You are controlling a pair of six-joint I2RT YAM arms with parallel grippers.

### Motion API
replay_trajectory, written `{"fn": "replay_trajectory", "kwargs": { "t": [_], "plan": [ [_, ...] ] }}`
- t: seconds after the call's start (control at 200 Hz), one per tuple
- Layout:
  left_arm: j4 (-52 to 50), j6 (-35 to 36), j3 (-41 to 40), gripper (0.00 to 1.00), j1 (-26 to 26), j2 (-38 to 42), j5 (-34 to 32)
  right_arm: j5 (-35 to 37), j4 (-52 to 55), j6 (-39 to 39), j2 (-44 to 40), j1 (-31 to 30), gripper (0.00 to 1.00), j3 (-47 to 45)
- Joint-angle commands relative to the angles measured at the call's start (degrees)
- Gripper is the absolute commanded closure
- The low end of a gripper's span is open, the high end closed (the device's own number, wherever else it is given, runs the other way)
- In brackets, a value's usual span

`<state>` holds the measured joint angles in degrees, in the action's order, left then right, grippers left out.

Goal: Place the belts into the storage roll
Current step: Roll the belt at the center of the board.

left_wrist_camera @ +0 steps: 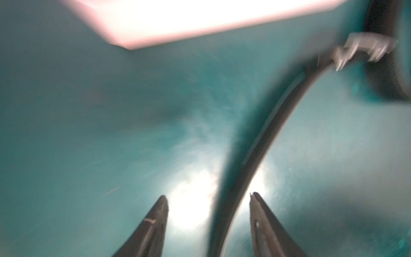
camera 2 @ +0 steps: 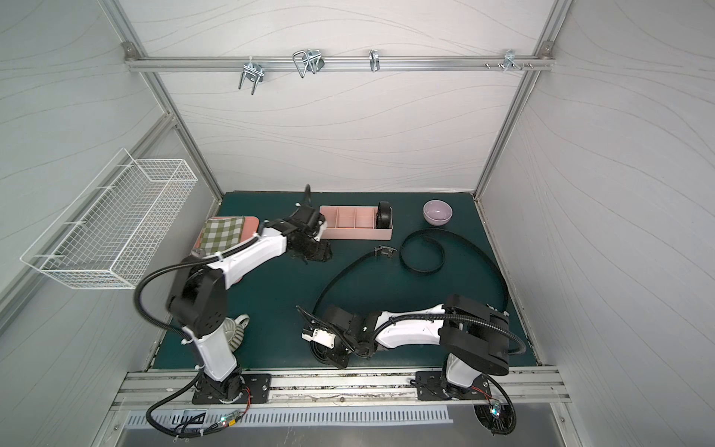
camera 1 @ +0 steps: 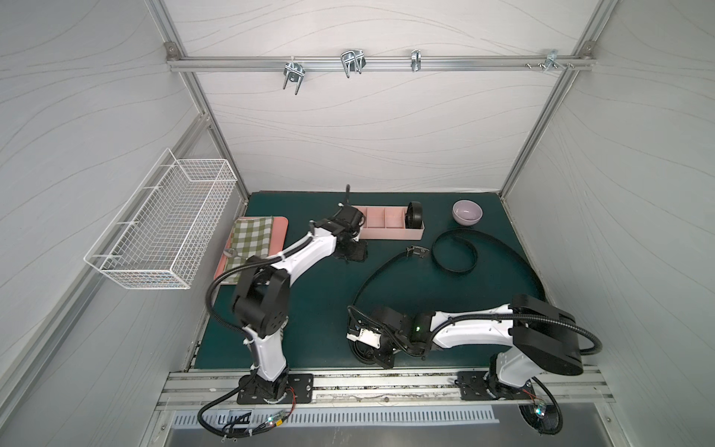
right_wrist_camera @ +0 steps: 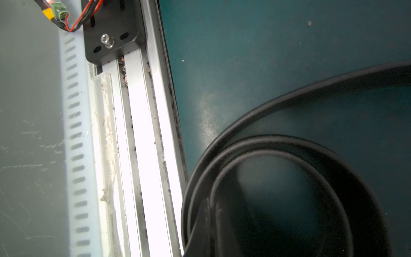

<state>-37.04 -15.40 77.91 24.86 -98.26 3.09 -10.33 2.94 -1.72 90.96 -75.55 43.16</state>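
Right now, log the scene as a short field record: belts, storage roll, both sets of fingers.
storage roll: back of the mat, one coiled belt in the end compartment nearest the bowl
loose on mat: looped belt, buckled belt
left fingers: open, holding nothing, buckled belt ahead
right fingers: shut, at a partial coil near the mat's front edge; grip not visible

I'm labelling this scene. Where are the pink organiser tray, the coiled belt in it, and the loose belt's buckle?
pink organiser tray (camera 1: 390, 234): a top view, on its front wall.
coiled belt (camera 1: 418, 216): a top view, on the coil's outer band.
buckle (camera 1: 416, 251): a top view, middle of the clasp.
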Motion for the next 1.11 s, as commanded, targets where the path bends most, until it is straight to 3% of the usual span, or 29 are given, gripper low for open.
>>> {"fn": "replay_trajectory", "kwargs": {
  "t": [0.0, 0.155, 0.29, 0.35, 0.37, 0.38, 0.4, 0.665, 0.91, 1.025, 1.1],
  "plan": [
    [-0.89, -9.0, -6.33, 0.44, -4.96, 9.77, -3.19, 0.94, 0.78, 0.31, 0.78, -0.52, 1.0, -1.49],
    [-2.47, -16.58, -20.32, 0.45, -7.2, 23.02, 3.06, -0.18, 0.01, 0.02, 0.11, 0.43, 1.0, -2.28],
    [1.81, -25.22, -34.04, 0.49, -7.11, 31.79, 14.42, -1.09, -0.7, -0.16, -0.59, 1.42, 1.0, -3.1],
    [4.91, -28.76, -39.25, 0.32, -6.94, 34.77, 19.28, -1.25, -0.92, -0.15, -1.08, 1.58, 1.0, -3.4],
    [5.83, -29.67, -40.52, 0.17, -6.84, 35.57, 20.59, -1.26, -1.0, -0.22, -1.22, 1.67, 1.0, -3.57],
    [6.1, -30.1, -41.16, 0.05, -6.8, 35.94, 21.02, -1.36, -0.96, -0.29, -1.29, 1.71, 1.0, -3.53],
    [6.49, -30.59, -42.07, 0.01, -6.49, 36.53, 21.87, -1.42, -1.06, -0.3, -1.37, 1.76, 1.0, -3.68],
    [4.95, -32.51, -44.29, 0.01, 2.54, 38.68, 20.43, -2.26, -1.87, -0.88, -2.31, 3.04, 1.0, -4.54],
    [10.26, -37.48, -52.57, 0.01, 3.21, 45.17, 26.17, -2.59, -2.05, -1.46, -2.7, 3.96, 1.0, -4.87],
    [9.18, -36.96, -54.42, 0.01, 4.13, 46.78, 25.64, -3.34, -2.5, -1.87, -3.01, 4.92, 1.0, -5.24],
    [10.59, -36.22, -55.38, 0.08, 4.64, 46.68, 26.77, -3.61, -2.59, -1.98, -2.93, 5.1, 1.0, -5.2]
  ]
}}
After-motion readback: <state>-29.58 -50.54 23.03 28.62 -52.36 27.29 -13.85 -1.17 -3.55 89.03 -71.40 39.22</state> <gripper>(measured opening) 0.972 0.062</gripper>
